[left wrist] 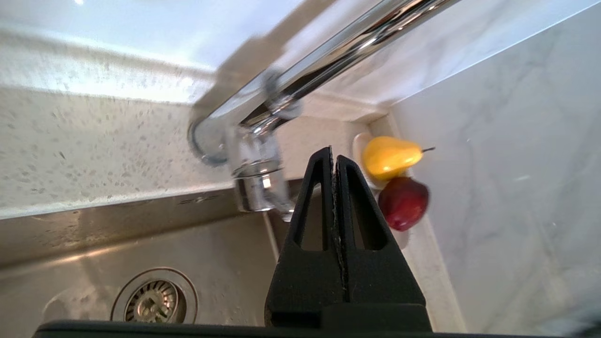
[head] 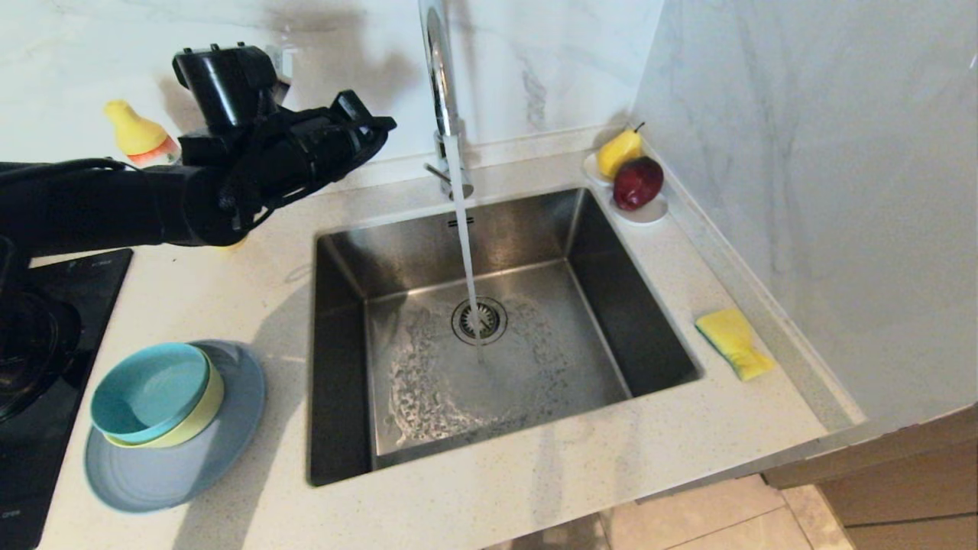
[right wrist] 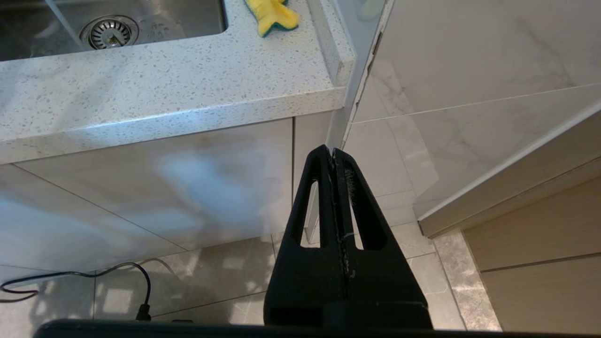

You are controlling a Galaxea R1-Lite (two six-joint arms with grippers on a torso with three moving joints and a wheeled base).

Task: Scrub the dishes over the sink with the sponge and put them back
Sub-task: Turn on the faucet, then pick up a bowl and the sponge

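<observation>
Three dishes sit stacked at the lower left of the head view: a teal bowl (head: 147,391) nested in a yellow-green bowl (head: 200,418), both on a grey-blue plate (head: 164,471). None is wet or lifted, so scrubbing has not begun. The sponge (head: 735,343) lies yellow side up on the counter (head: 535,489) at the right, just beside the sink (head: 657,305) rim. Water runs from the tap (head: 441,76) onto the drain (head: 479,320) at mid-frame.

The left gripper (head: 376,126) hangs clenched and empty in the upper left of the head view, above the counter and short of the tap; its wrist view shows the two fingers pressed together with the tap base just beyond them. The right gripper (right wrist: 332,157) is parked above counter height, out past the counter edge, also clenched on nothing.

With water flowing, the step in hand looks like turning to the dishes. To do it well, the left gripper should spread its fingers before coming down, then take the teal bowl by its rim rather than the whole stack, since nested bowls could slide. The right arm is better placed for the sponge. Carry the bowl low over the basin so drips fall inside.
</observation>
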